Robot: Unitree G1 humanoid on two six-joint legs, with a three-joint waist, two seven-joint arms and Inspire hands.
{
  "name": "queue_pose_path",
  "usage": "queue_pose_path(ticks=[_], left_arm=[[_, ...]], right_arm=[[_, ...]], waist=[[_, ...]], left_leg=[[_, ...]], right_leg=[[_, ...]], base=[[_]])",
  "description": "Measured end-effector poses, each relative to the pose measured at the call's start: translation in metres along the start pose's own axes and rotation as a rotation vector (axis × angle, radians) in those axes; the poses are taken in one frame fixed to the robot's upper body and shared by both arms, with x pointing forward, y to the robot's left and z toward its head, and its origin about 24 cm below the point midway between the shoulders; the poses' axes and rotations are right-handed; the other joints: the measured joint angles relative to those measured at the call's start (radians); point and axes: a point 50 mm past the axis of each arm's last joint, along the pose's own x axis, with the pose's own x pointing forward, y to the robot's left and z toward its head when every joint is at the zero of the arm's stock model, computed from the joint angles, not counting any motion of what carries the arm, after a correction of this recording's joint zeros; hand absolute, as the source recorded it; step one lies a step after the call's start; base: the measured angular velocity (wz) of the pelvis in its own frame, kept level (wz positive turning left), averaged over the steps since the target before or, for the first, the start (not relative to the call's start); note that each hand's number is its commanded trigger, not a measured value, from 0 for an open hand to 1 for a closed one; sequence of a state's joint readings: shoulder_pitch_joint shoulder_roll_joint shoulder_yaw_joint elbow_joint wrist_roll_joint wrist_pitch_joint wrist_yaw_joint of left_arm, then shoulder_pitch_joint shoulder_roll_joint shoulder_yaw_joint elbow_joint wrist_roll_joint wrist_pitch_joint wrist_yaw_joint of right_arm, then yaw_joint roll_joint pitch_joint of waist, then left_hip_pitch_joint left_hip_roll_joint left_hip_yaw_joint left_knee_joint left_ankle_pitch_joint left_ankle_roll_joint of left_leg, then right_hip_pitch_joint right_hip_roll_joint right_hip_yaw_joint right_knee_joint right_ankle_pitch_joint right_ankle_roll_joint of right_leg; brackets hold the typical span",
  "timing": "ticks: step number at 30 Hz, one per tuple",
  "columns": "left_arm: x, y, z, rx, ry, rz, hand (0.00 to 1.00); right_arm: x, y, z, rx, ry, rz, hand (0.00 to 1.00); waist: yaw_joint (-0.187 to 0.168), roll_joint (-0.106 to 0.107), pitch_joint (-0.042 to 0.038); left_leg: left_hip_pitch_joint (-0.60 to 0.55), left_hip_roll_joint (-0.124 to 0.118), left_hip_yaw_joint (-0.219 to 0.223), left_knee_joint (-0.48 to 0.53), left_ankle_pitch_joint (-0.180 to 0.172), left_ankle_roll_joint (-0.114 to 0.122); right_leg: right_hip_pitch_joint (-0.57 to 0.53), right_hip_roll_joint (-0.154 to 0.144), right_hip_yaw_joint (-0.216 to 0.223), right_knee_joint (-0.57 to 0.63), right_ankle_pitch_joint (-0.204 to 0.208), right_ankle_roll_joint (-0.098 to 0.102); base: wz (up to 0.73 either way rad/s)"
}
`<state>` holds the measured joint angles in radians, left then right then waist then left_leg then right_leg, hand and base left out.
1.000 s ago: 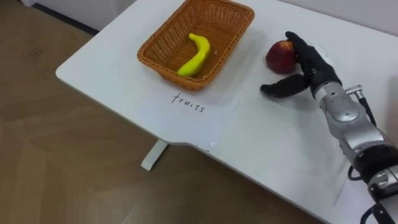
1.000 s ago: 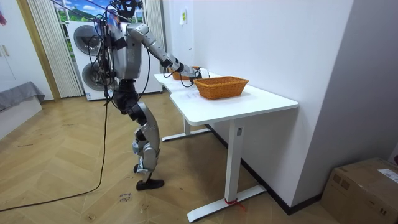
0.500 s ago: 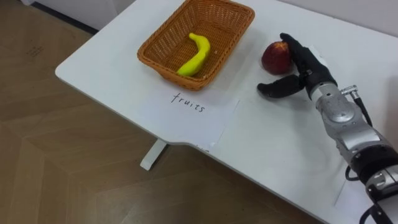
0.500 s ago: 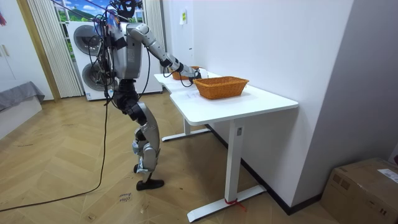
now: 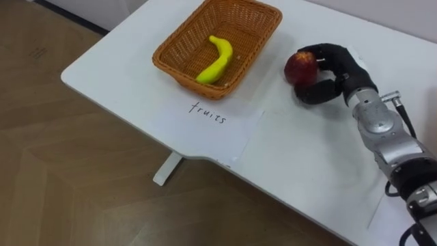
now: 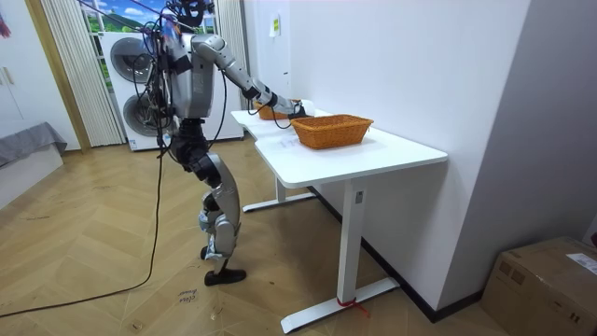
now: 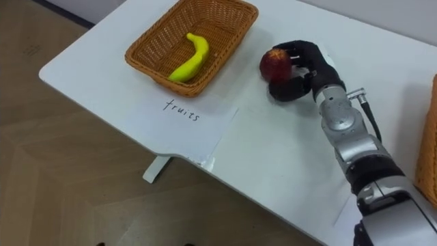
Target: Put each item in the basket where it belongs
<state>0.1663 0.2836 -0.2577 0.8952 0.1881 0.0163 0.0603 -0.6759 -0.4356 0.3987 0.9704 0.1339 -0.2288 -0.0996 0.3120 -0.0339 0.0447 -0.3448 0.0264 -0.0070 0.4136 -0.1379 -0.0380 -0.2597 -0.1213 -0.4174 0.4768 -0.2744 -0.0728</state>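
Note:
A red apple (image 5: pixel 301 66) rests on the white table (image 5: pixel 307 157) just right of the wicker fruit basket (image 5: pixel 184 48). My right hand (image 5: pixel 329 74) has its fingers and thumb curled round the apple from the right; the same hand (image 7: pixel 300 72) and apple (image 7: pixel 274 65) show in the right eye view. A yellow banana (image 5: pixel 216 60) lies inside the basket (image 7: pixel 153 44). A sheet of paper (image 5: pixel 205 126) lettered "fruits" lies in front of the basket. In the room view I stand at the table's long front side, my right arm stretched over the tabletop (image 6: pixel 336 154).
A second wicker basket (image 7: pixel 429 150) shows at the right edge of the right eye view. The table's front edge (image 5: pixel 136 130) drops to a wooden floor. In the room view a nearer basket (image 6: pixel 331 130) stands on the table, with a washing machine (image 6: pixel 131 70) behind me.
My right hand has closed: its spread fingers and thumb have curled round the apple. The basket and the banana have stayed put.

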Motion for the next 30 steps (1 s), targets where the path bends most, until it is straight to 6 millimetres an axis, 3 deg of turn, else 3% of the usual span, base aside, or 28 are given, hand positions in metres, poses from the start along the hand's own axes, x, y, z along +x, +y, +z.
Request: queue_pose_path(ticks=[11,16,20,25,30], left_arm=[[0.0004,-0.0001,-0.0039,0.002,0.020,-0.001,0.00],[0.0021,0.0021,0.0004,0.003,0.011,0.005,0.00],[0.0022,0.0028,0.0009,0.004,0.010,0.020,0.00],[0.0022,0.0037,0.0011,0.005,0.009,0.036,0.00],[0.0015,0.0037,-0.0013,0.003,0.016,0.038,0.00]], right_arm=[[0.0017,-0.0007,0.0039,0.006,-0.011,-0.011,1.00],[0.0025,0.0047,0.0079,0.036,-0.025,0.008,1.00],[0.0029,0.0060,0.0088,0.050,-0.027,0.006,1.00],[0.0024,0.0053,0.0077,0.099,-0.020,0.006,1.00],[0.0027,0.0057,0.0081,0.113,-0.004,0.033,1.00]], waist=[[0.001,0.004,0.0048],[0.000,0.019,0.0124],[-0.003,0.022,0.0117],[-0.005,0.018,0.0086],[-0.013,0.011,-0.0052]], left_leg=[[-0.008,-0.002,0.003,-0.001,0.000,0.000],[-0.008,0.000,0.003,-0.002,0.000,0.000],[-0.008,-0.001,0.003,-0.005,0.000,0.000],[-0.008,-0.002,0.003,-0.009,0.000,0.000],[0.012,-0.002,0.007,-0.026,0.001,0.001]], right_leg=[[0.001,0.001,-0.006,-0.010,-0.008,0.005],[0.000,0.002,-0.006,-0.009,-0.012,0.003],[-0.001,0.002,-0.008,-0.012,-0.013,0.006],[0.000,0.001,-0.008,-0.012,-0.011,0.007],[0.023,0.002,-0.017,-0.030,-0.006,0.007]], base=[[0.04],[0.00],[0.00],[0.00],[0.01]])
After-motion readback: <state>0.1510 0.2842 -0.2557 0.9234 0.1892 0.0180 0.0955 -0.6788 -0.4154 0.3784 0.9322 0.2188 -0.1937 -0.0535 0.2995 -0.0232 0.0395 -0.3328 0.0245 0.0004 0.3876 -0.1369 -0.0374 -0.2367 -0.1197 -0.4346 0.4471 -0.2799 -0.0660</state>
